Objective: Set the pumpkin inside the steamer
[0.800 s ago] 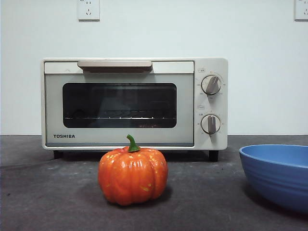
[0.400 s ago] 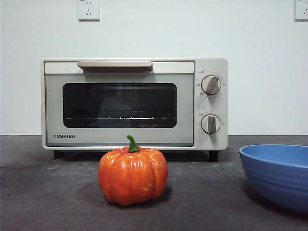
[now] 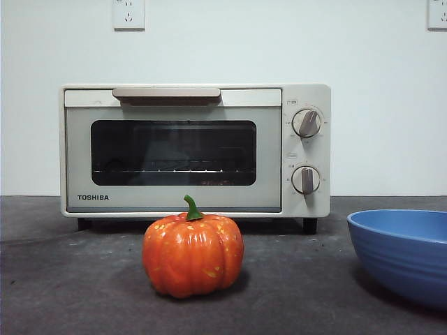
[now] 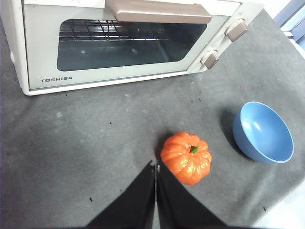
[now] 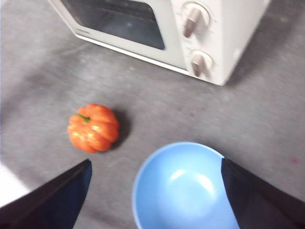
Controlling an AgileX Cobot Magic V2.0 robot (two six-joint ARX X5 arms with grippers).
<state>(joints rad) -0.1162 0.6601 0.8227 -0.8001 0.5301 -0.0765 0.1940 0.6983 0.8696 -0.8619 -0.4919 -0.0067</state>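
Observation:
The orange pumpkin [image 3: 193, 253] with a green stem stands on the dark table in front of the steamer [image 3: 195, 150], a cream TOSHIBA oven with its dark glass door closed. It also shows in the left wrist view [image 4: 186, 157] and the right wrist view [image 5: 93, 127]. My left gripper [image 4: 156, 165] is shut and empty, high above the table, well away from the pumpkin. My right gripper [image 5: 155, 164] is open wide and empty, high above the blue bowl. Neither gripper shows in the front view.
A wide blue bowl [image 3: 404, 252] stands to the right of the pumpkin; it also shows in the left wrist view [image 4: 262, 132] and the right wrist view [image 5: 183, 188]. The steamer's two knobs [image 3: 306, 151] are on its right side. A white wall is behind it.

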